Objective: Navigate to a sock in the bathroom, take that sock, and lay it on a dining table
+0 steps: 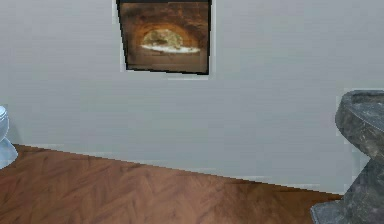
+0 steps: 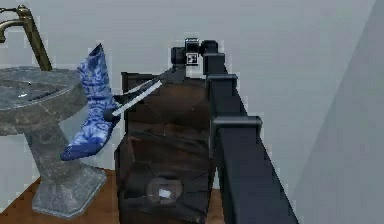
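A blue patterned sock [image 2: 90,105] hangs upright in the arm side view's left half, clear of the floor and next to the stone basin. My gripper [image 2: 120,106] holds it: the thin pale fingers [image 2: 140,95] run leftward from the dark body into the sock's middle. The dark arm bar [image 2: 235,130] rises from the bottom edge to one white marker square [image 2: 192,52] at its far end.
A grey stone pedestal sink [image 2: 35,95] with a brass faucet [image 2: 25,30] stands left of the sock; it shows again as the sink [image 1: 362,130] at the forward view's right. A dark wooden cabinet [image 2: 165,150] sits beneath the gripper. Ahead are a wall picture [image 1: 165,35], a white toilet [image 1: 5,135] and wood floor [image 1: 150,195].
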